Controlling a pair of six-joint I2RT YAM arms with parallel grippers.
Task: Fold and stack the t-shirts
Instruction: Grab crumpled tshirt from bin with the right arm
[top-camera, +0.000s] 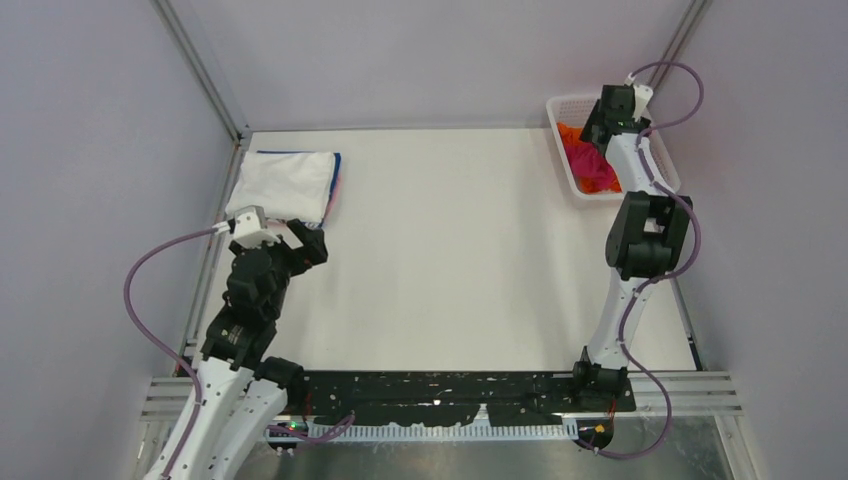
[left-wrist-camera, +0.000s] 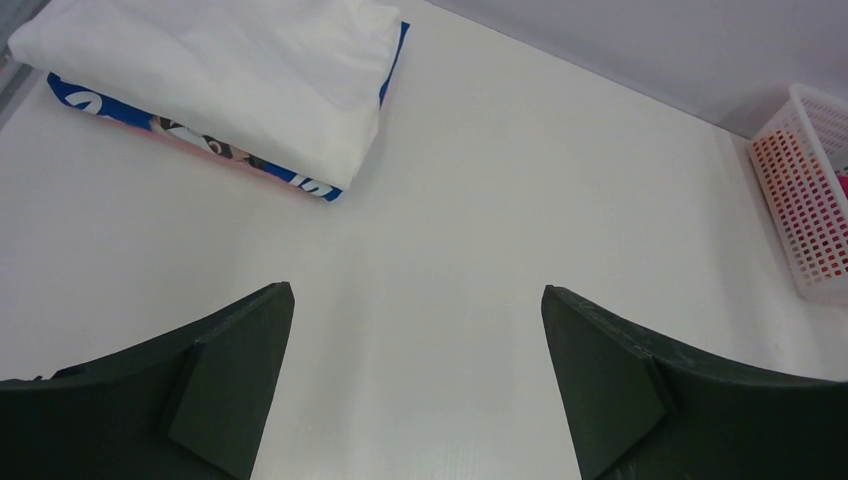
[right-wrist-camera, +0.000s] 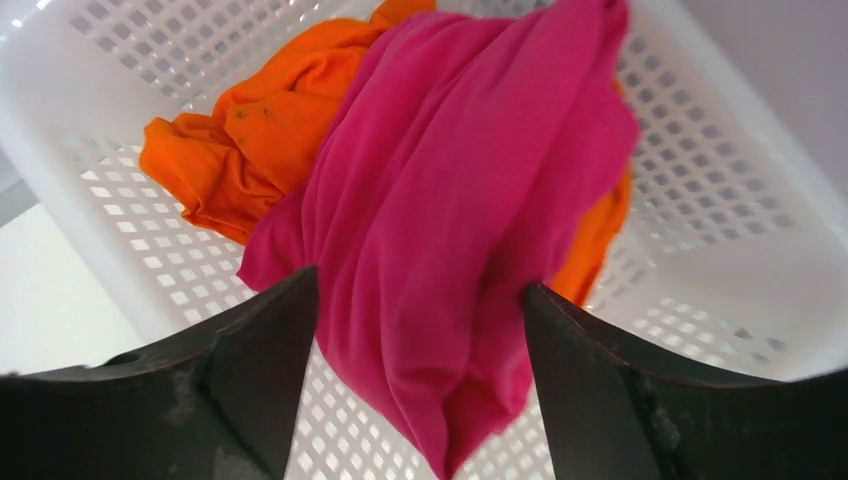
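Two loose t-shirts lie in the far-right corner, at about 1 o'clock on the worktop (top-camera: 450, 250): a crumpled magenta-pink cloth shirt (right-wrist-camera: 450, 250) on top of a crumpled orange cloth shirt (right-wrist-camera: 270, 130). Both sit inside the white plastic lattice basket (right-wrist-camera: 720, 200).

- Wrist view: the magenta bunch's long axis runs 12 to 6 o'clock, straight down the gap between the fingers.
- Right fingers (right-wrist-camera: 250, 370) are spread, one at 9 and one at 3 o'clock of that ridge. Cloth fills the gap up to their inner edges; no pinch is visible yet.
- Judgement: the closing line crosses the ridge squarely, so closing should gather magenta alone. Orange shows beyond the 3 o'clock finger and could catch.
- The right arm is plainly the nearer one.
- A folded white cloth shirt (left-wrist-camera: 230, 70) tops the stack at 10 o'clock, over a blue printed folded edge (left-wrist-camera: 100, 105).
- Left fingers (left-wrist-camera: 220, 390) are spread wide and empty, above bare worktop near the stack.
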